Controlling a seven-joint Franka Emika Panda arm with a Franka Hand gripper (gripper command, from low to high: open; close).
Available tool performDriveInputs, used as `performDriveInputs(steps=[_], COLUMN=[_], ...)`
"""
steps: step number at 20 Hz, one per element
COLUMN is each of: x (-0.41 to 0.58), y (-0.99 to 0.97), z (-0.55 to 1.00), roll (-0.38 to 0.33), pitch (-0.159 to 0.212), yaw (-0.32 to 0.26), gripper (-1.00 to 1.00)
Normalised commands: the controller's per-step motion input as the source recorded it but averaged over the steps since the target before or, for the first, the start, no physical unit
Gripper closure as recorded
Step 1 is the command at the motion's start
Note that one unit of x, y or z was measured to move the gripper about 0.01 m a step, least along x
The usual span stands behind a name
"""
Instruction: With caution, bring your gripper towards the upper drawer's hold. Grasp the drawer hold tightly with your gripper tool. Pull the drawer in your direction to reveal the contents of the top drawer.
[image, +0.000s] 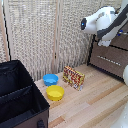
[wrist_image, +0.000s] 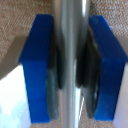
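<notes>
In the wrist view my gripper (wrist_image: 70, 65) has its blue-tipped fingers (wrist_image: 37, 67) on either side of the drawer hold (wrist_image: 70, 30), a thin silver bar. The dark inner pads press against the bar, so the gripper is shut on it. The brown face of the upper drawer (wrist_image: 15, 27) shows behind the fingers. In the exterior view the white arm (image: 100, 22) reaches to the brown dresser on the exterior view's right. The upper drawer (image: 121, 42) sits at the frame edge. The gripper and the hold can be seen there beside the arm.
A lower drawer (image: 107, 62) with its own silver bar sits below. On the wooden table (image: 95, 100) are a blue bowl (image: 50, 79), a yellow bowl (image: 55, 92) and a patterned box (image: 74, 77). A black bin (image: 20, 95) stands at the exterior view's left. A woven screen (image: 45, 35) stands behind.
</notes>
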Motion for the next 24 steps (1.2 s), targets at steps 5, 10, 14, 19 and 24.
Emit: performDriveInputs(steps=[5, 10, 14, 19, 24], x=[0.244, 0.247, 0.149, 0.123, 0.098], y=[0.93, 0.94, 0.97, 0.66, -0.01], z=[-0.02, -0.04, -0.04, -0.02, 0.18], roll=[-0.006, -0.006, -0.003, 0.000, -0.010], pitch=[0.000, 0.003, 0.000, 0.000, 0.000], yaw=[-0.056, -0.054, -0.024, -0.004, -0.008], gripper=[1.00, 1.00, 1.00, -1.00, -1.00])
